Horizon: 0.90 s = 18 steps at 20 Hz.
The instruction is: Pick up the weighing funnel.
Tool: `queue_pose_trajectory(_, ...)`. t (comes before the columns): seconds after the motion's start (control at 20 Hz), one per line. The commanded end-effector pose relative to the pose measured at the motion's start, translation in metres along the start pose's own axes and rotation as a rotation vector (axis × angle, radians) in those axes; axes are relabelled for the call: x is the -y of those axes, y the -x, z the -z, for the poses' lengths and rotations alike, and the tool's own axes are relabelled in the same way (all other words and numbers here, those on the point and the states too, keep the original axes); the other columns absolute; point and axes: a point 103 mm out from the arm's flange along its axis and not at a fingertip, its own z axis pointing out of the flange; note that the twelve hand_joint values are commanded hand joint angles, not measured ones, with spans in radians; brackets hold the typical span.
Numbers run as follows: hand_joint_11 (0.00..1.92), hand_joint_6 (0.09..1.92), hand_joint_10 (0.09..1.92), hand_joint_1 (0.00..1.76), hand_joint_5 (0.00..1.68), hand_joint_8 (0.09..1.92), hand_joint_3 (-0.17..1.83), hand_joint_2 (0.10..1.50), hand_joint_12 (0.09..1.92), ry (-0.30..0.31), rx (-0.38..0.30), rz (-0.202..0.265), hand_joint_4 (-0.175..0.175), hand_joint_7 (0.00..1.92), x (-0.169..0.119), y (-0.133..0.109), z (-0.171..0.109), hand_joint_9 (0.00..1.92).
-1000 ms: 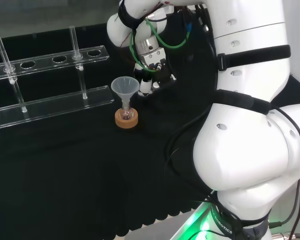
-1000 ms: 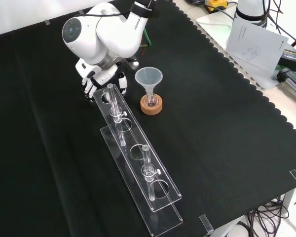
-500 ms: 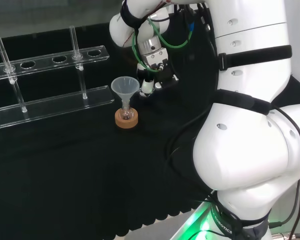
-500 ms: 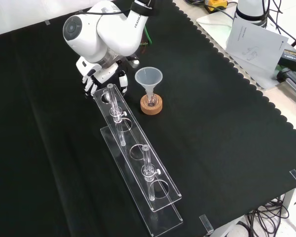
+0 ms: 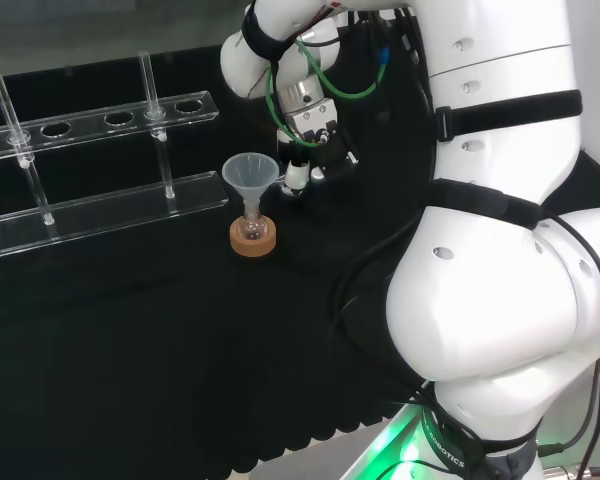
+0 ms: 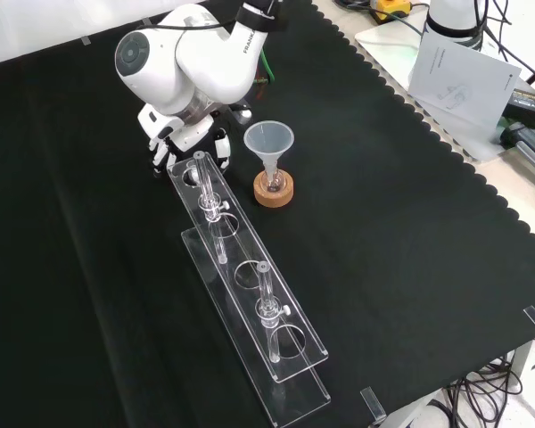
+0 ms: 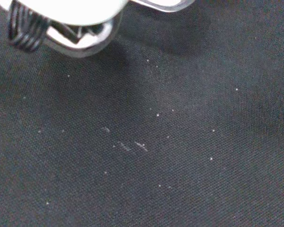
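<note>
My hand (image 5: 308, 160) hangs low over the cloth, just right of the big funnel (image 5: 250, 172) in the head view. From the front, the hand (image 6: 176, 135) sits under the arm's white link, at the far end of the clear rack (image 6: 250, 294) and left of the funnel (image 6: 267, 140). That funnel stands mouth up in a small flask on a cork ring (image 6: 274, 190). Past a blurred white part of the hand (image 7: 66, 9), the wrist view looks at bare black cloth (image 7: 146, 142) with pale specks. I cannot make out a small clear piece in the hand.
The long clear rack (image 5: 100, 210) holds two thin glass tubes and lies left of the funnel in the head view. Papers (image 6: 459, 76) and cables lie beyond the cloth's scalloped edge at the front view's upper right. The arm's big white links (image 5: 500, 250) stand at the head view's right.
The hand has shifted a little to the right in the head view and hardly moved in the front view. The funnel and rack have not moved.
</note>
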Motion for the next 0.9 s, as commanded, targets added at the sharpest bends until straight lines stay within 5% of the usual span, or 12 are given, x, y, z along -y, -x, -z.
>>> queue_pose_trajectory(0.05, 0.45, 0.76, 0.58, 0.97, 0.79, 0.73, 0.63, 0.57, 1.32, -0.004, 0.016, -0.018, 0.022, 0.37, -0.003, -0.002, -0.003, 0.72)
queue_pose_trajectory(0.4, 0.52, 0.74, 0.51, 1.09, 1.19, 0.68, 0.56, 0.72, 1.28, 0.022, 0.067, -0.055, 0.167, 0.49, 0.0, -0.001, 0.003, 0.84)
queue_pose_trajectory(0.9, 0.57, 0.72, 0.48, 1.11, 1.22, 0.66, 0.57, 0.72, 1.26, 0.019, 0.095, -0.081, 0.175, 0.51, 0.014, 0.011, 0.028, 0.87)
